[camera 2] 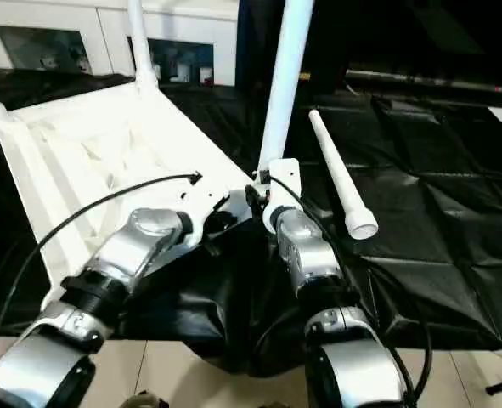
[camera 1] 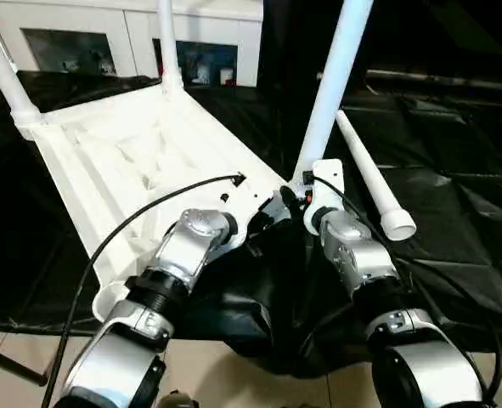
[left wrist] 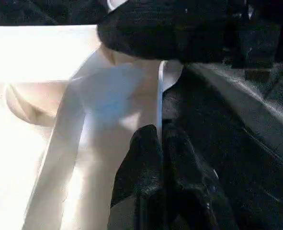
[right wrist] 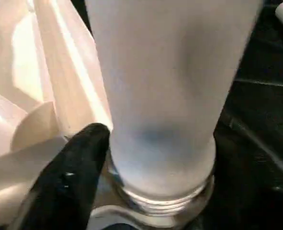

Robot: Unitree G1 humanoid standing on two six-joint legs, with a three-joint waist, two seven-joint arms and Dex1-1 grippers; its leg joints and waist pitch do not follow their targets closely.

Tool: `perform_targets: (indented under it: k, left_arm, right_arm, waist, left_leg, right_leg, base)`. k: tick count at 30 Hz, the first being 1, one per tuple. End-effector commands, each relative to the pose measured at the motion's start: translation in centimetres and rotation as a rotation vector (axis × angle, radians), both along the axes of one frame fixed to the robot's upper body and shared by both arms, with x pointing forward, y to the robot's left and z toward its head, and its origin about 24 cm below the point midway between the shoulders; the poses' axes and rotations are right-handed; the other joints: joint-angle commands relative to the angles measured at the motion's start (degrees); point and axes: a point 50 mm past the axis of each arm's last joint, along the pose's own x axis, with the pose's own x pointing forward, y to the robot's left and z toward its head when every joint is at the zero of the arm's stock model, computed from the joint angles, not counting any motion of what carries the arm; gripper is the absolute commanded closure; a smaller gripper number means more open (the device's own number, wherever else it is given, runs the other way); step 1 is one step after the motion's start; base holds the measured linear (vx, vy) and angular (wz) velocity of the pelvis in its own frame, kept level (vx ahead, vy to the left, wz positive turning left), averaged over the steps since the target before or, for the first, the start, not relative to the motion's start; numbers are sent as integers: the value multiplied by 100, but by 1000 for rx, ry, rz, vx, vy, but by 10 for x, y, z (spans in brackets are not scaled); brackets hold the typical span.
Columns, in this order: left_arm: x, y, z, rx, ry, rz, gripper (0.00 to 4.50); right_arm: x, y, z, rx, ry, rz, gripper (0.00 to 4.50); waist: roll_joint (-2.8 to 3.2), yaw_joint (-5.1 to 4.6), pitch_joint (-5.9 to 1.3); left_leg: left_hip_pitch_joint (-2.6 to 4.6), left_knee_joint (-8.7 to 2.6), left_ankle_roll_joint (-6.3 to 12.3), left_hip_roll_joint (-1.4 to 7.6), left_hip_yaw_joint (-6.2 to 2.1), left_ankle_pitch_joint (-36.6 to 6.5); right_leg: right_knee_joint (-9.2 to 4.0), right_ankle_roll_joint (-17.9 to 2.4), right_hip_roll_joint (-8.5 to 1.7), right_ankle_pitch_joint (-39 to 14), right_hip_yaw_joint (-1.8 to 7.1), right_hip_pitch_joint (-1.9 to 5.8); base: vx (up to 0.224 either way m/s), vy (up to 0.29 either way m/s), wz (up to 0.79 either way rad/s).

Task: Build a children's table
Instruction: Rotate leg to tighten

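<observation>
The children's table top (camera 1: 123,161) lies upside down on black cloth, ribbed underside up. Two white legs (camera 1: 4,76) (camera 1: 167,42) stand in its far corner sockets. A third leg (camera 1: 331,85) stands upright in the near right corner socket. A fourth leg (camera 1: 374,183) lies loose on the cloth to the right. My left gripper (left wrist: 160,132) is shut on the thin white rim of the table top near that near right corner. My right gripper (camera 1: 297,200) is at the base of the third leg (right wrist: 165,96), right above its threaded end.
A white cabinet (camera 1: 132,34) with glass doors stands behind the table top. The black cloth (camera 1: 454,212) covers the work area and droops over the near edge between my forearms. A black cable (camera 1: 123,229) arcs over the table top to my left wrist.
</observation>
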Motion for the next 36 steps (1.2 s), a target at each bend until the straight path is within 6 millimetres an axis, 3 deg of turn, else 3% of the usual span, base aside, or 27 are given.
perform_targets:
  k: [1,4,8,15,21,26,29,36]
  left_arm:
    - [-2,-18,4,-32,-12,-43,450]
    - [-2,-15,4,-29,-10,-49,450]
    - [-2,-2,5,-25,-17,-77,450]
    - [-3,22,6,-25,-16,-139,450]
    - [-11,40,14,-37,-7,-259,450]
    - [-22,45,19,-41,5,-400,450]
    - [-34,47,23,-63,34,-513,450]
    - [-43,46,25,-70,60,-583,450]
  right_arm:
    - [-11,29,-15,20,79,123,75]
    - [-10,27,-14,-12,59,138,66]
    - [-5,8,-3,-80,-11,213,66]
    - [-7,-34,18,-172,-58,367,66]
    - [-18,-63,29,-159,-38,488,66]
    - [-32,-64,32,-156,-29,668,66]
    - [-40,-62,32,-172,-12,772,66]
    - [-42,-54,30,-190,1,823,66]
  waist:
    - [36,7,-401]
    - [37,4,-391]
    - [27,-1,-395]
    - [-9,32,-418]
    - [11,28,-429]
    - [21,50,-428]
    - [22,74,-416]
    - [10,143,-400]
  left_leg:
    - [3,-414,37,107,-16,-1055]
    - [5,-425,38,110,-20,-1115]
    - [-22,-421,78,108,-27,-1056]
    - [-38,-380,358,103,-5,-470]
    - [-22,-371,441,130,-3,-474]
    - [-8,-359,477,136,7,-460]
    - [-1,-378,423,161,1,-563]
    - [18,-378,368,165,18,-554]
  right_leg:
    - [-489,-866,-425,-1155,338,304]
    - [-502,-852,-429,-1277,338,299]
    - [-498,-823,-420,-1197,333,325]
    - [-423,-998,-406,-468,339,369]
    - [-386,-1201,-409,-251,338,371]
    - [-370,-1310,-404,-103,338,359]
    - [-377,-1299,-420,-308,337,352]
    - [-372,-1322,-413,-351,347,315]
  base:
    - [0,0,0]
    - [0,0,0]
    - [0,0,0]
    - [0,0,0]
    - [0,0,0]
    - [0,0,0]
    - [0,0,0]
    - [0,0,0]
